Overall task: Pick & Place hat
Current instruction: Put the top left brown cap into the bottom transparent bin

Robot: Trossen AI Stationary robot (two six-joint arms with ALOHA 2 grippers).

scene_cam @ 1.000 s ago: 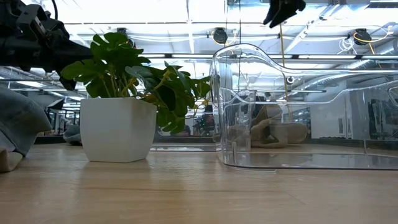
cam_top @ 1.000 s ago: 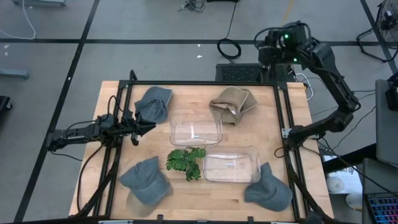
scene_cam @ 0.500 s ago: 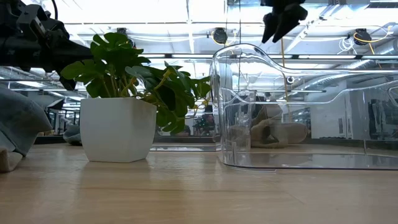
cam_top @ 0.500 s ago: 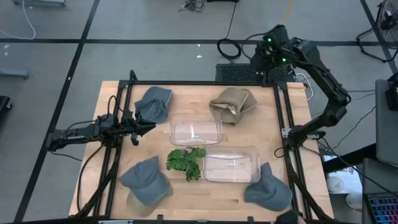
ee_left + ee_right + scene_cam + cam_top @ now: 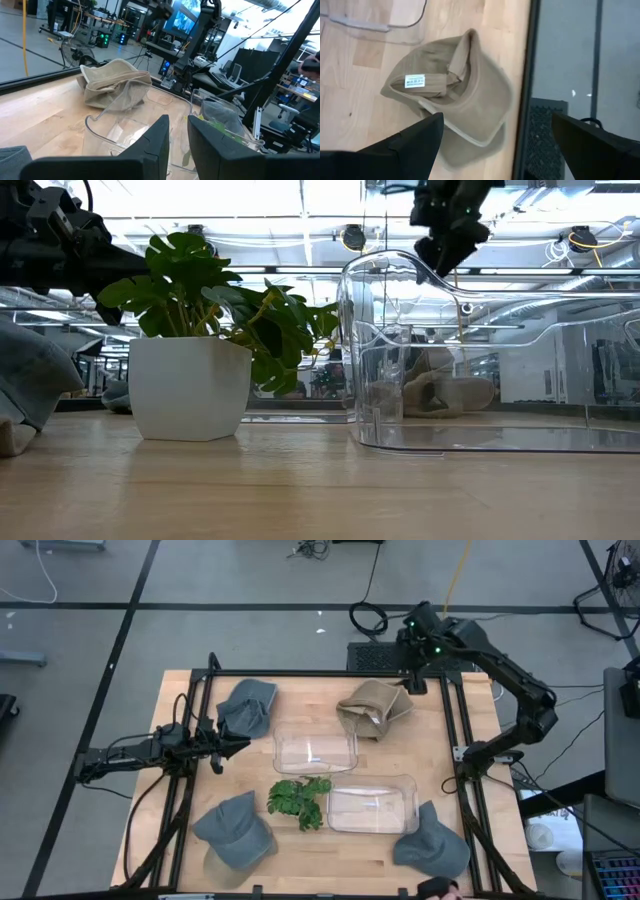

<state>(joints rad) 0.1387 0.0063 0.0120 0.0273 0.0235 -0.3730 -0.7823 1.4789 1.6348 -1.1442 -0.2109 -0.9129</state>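
Right gripper [image 5: 412, 682] hovering wide open over the tan hat [image 5: 372, 707], nothing gripped.
In the low view the tan hat [image 5: 440, 392] is showing only through the clear bin [image 5: 500, 350], and the grey hat [image 5: 30, 385] is getting cut off at the frame edge. Right arm is reaching in from the table's far right corner, wrist pointing down at the hat lying crown-down near that corner. Left gripper [image 5: 232, 746] is idling near the left edge, fingers nearly together.
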